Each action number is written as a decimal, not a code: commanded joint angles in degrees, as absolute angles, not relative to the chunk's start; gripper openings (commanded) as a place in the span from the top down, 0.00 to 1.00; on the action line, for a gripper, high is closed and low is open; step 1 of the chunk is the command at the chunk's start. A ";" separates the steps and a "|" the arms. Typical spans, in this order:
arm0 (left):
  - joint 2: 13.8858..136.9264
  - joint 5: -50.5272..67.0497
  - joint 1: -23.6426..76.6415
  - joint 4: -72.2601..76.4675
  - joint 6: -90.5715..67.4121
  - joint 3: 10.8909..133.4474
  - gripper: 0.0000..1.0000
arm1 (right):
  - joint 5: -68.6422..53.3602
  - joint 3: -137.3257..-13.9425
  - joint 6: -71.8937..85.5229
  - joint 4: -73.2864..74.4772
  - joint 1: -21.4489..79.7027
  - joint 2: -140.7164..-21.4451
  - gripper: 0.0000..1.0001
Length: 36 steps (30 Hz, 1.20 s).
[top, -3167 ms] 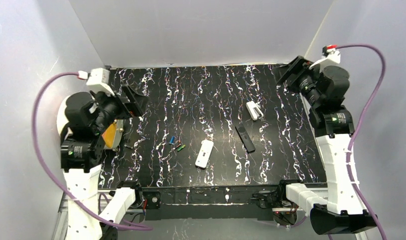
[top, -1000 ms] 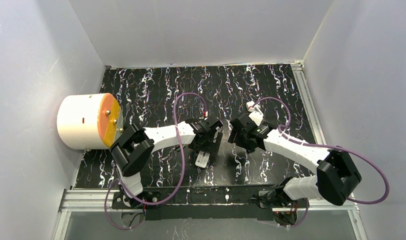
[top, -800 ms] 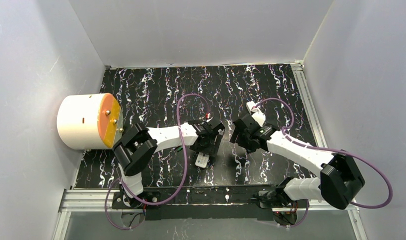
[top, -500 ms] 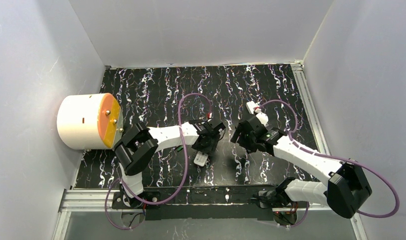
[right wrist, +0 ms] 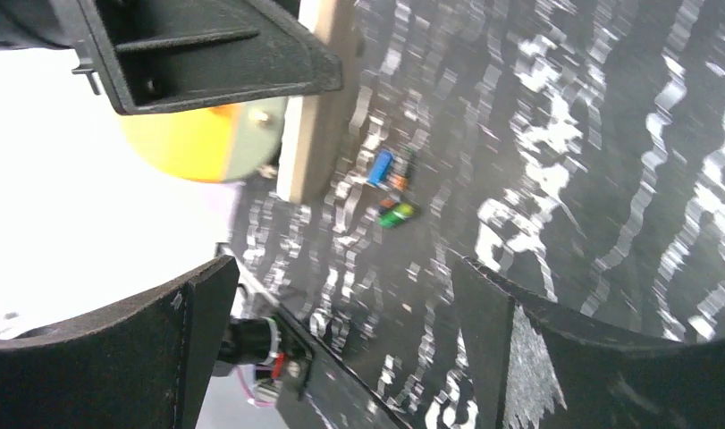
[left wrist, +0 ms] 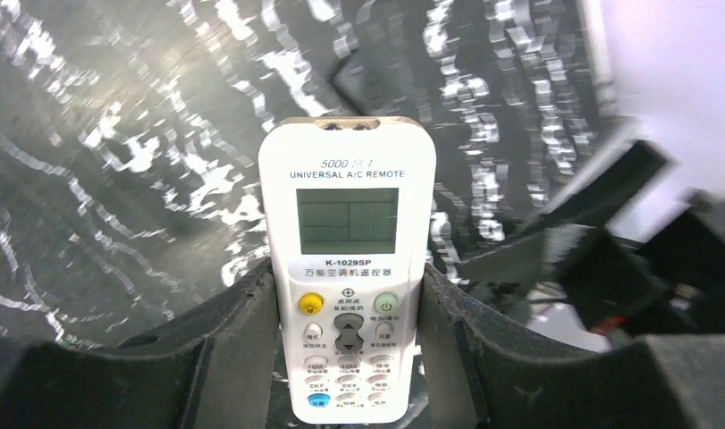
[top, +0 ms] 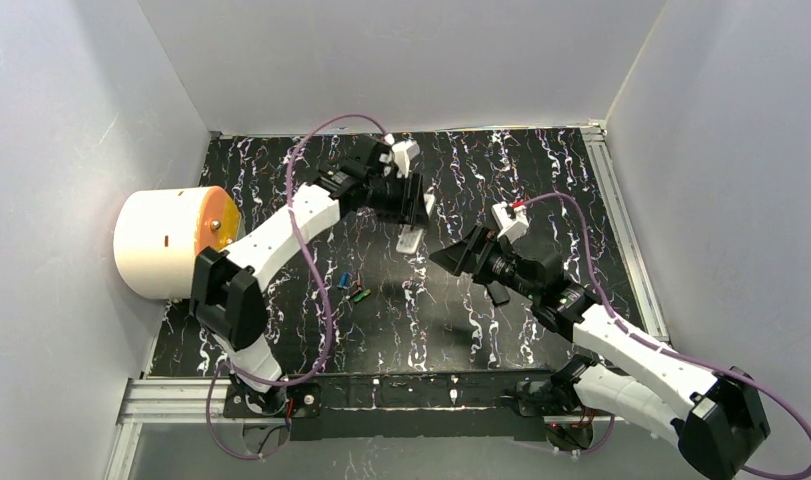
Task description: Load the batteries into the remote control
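Observation:
My left gripper (top: 411,212) is shut on the white remote control (top: 411,240) and holds it above the back middle of the table. In the left wrist view the remote control (left wrist: 347,223) faces the camera, screen and buttons showing, with black fingers (left wrist: 224,349) pressed on both its long sides. The batteries lie on the mat: a blue one (top: 346,279), a green one (top: 360,296) and a dark one beside them. My right gripper (top: 459,258) hangs open and empty right of centre, looking toward the blue battery (right wrist: 380,167) and the green battery (right wrist: 398,214).
A black remote (top: 497,292) lies partly under the right wrist. A white drum with an orange face (top: 171,240) stands at the left edge. Grey walls close in the mat (top: 311,190) on three sides.
The left gripper closed on the white remote near the front and lifted it toward the back. The right gripper opened wide, left the black remote and turned toward the left.

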<state>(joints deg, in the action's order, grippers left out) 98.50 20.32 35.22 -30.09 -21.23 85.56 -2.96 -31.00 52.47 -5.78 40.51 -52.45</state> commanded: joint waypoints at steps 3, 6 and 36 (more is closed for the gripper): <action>91.25 40.28 33.85 -27.93 -27.93 92.34 0.82 | -12.35 -33.49 52.35 -25.67 40.43 -53.87 0.01; 89.66 43.91 33.53 -25.22 -32.09 93.17 0.81 | -14.29 -35.51 54.19 -29.87 40.40 -56.51 0.01; 79.60 45.78 29.61 -20.63 -41.52 88.36 0.34 | -25.72 -48.86 39.75 -23.49 40.44 -64.86 0.79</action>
